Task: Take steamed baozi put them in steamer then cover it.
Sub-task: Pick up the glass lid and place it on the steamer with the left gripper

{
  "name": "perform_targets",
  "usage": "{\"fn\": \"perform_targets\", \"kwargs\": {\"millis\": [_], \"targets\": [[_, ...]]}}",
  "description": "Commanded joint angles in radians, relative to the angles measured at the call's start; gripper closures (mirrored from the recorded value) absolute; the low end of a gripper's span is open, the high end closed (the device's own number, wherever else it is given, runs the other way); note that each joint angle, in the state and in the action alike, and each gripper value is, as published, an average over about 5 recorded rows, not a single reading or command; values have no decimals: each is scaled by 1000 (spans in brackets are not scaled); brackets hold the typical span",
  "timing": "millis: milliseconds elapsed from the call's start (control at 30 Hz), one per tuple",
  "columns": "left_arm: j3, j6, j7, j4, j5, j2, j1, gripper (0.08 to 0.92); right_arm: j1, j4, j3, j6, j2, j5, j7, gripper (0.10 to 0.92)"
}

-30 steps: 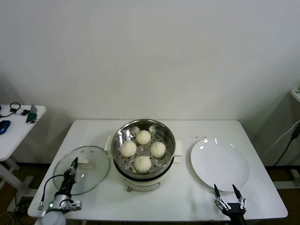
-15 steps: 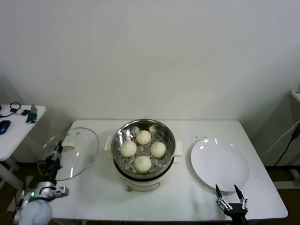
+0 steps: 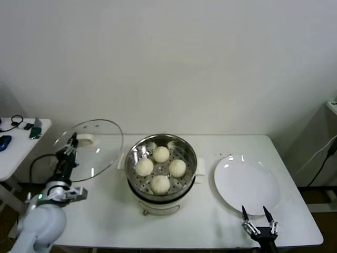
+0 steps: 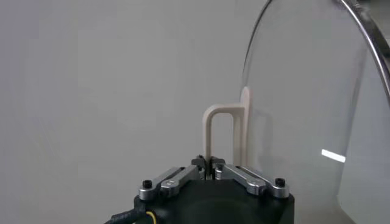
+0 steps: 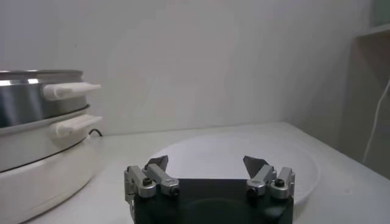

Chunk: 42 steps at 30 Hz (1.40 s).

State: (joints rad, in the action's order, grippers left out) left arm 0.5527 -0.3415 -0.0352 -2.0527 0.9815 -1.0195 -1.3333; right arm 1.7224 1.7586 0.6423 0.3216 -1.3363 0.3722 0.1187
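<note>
The steel steamer basket [image 3: 185, 169] sits on its cream pot base [image 3: 160, 207] at the table's middle, with several cream-white baozi [image 3: 161, 154] inside. It also shows in the right wrist view [image 5: 24, 100]. My left gripper [image 3: 72, 141] is shut on the cream bar handle [image 4: 223, 131] of the clear glass cover [image 3: 100, 147]. It holds the cover tilted in the air, left of the steamer. In the left wrist view the glass cover [image 4: 304, 91] fills the right side. My right gripper [image 3: 258, 217] is open and empty at the table's front right.
A flat white plate [image 3: 246, 184] lies right of the steamer, just beyond my right gripper; it also shows in the right wrist view [image 5: 207, 149]. A small side table [image 3: 16, 142] with gadgets stands far left. The white table [image 3: 210, 221] ends close before my right gripper.
My left gripper has lifted the cover off the table's left front and carried it up and back, tilting it, closer to the steamer. The right arm has stayed put.
</note>
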Motion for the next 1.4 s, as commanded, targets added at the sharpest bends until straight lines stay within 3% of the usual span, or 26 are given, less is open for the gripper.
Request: {"fn": "perform_targets", "kwargs": {"millis": [33,267,433,600,833,1167,1400], "targets": [[-395,-271,-241,-139,343,-191,157,860,-18,-7,-18,6,-4,-19,1,203],[-541,-266,-340,-102,581,-363,176,860,-45,-26,-29,6,-5,-45,-3,203],[-591,-239,-341,-66,684,-472,152,860,-63,-42,-34,7,-6,-50,-6,203],[-610,-220,-314,-25,734,-534,142,860,-69,-45,-36,8,-5,-47,-8,203],[-611,-215,-277,39,747,-561,143,860,-72,-47,-36,12,-3,-44,-8,203],[-555,-230,-238,89,710,-504,134,860,-75,-46,-29,14,-2,-40,-9,203],[-554,-228,-209,103,694,-512,127,860,-80,-49,-28,15,-5,-40,-10,203]]}}
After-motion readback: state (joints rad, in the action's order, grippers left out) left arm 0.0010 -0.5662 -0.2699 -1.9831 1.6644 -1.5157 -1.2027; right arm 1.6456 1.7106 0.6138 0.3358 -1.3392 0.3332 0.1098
